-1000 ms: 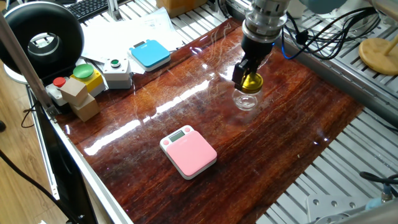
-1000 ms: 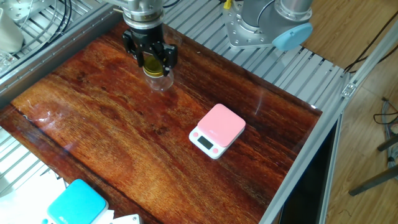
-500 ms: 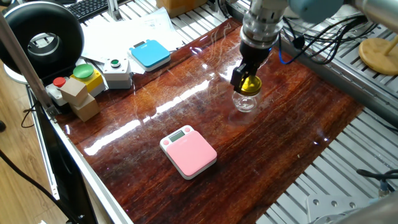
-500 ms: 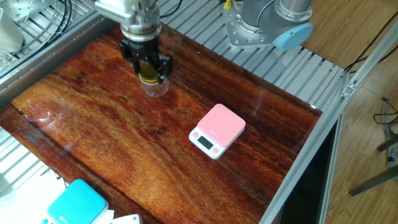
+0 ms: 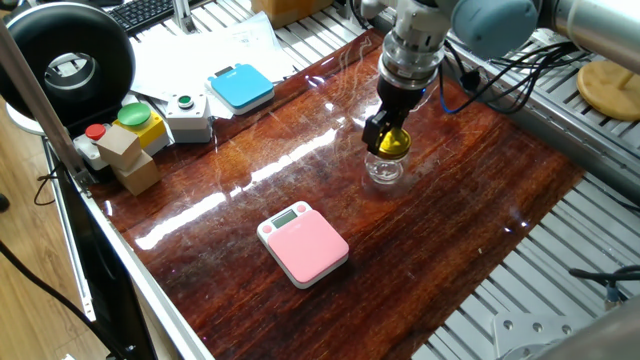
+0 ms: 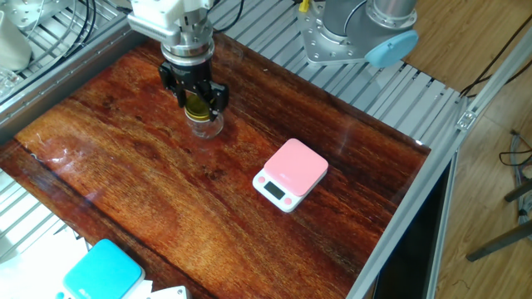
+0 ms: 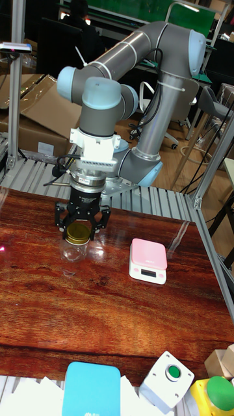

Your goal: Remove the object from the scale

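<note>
The object is a clear glass jar with a gold lid. It is at the far side of the wooden table, well away from the scale. My gripper comes straight down over it, shut on the lid with a finger on each side. The jar's base is at the table surface or just above it; I cannot tell which. The pink scale lies flat with nothing on top.
A blue scale lies at the table's edge near papers. Beside it are a white button box and coloured blocks. Metal slats border the wood.
My gripper has lowered the jar a short way toward the table. The pink scale has not moved.
</note>
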Motion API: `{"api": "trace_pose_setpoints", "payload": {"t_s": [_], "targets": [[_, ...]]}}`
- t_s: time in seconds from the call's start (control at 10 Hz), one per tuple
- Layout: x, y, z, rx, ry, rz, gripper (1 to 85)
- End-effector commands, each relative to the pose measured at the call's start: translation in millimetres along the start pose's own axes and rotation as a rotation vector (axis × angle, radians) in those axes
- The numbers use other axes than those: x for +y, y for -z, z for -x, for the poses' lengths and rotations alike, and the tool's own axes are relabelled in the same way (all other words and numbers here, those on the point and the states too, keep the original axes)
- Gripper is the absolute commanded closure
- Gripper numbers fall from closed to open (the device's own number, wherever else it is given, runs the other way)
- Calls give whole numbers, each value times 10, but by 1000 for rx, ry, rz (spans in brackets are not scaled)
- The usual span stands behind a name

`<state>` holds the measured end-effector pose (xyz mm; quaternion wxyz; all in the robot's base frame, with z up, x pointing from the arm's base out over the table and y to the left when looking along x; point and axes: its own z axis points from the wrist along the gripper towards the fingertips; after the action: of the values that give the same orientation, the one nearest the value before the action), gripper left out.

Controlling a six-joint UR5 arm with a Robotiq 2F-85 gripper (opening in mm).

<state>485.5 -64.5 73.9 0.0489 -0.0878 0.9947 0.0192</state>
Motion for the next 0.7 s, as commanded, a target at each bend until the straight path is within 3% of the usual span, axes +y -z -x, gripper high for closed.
{"api": "trace_pose_setpoints", "payload": {"t_s": [0.0, 0.3, 0.6], "targets": [[94, -6, 90, -34, 22, 43, 697], [138, -10, 122, -47, 70, 61, 540], [161, -30, 129, -52, 93, 75, 477]]}}
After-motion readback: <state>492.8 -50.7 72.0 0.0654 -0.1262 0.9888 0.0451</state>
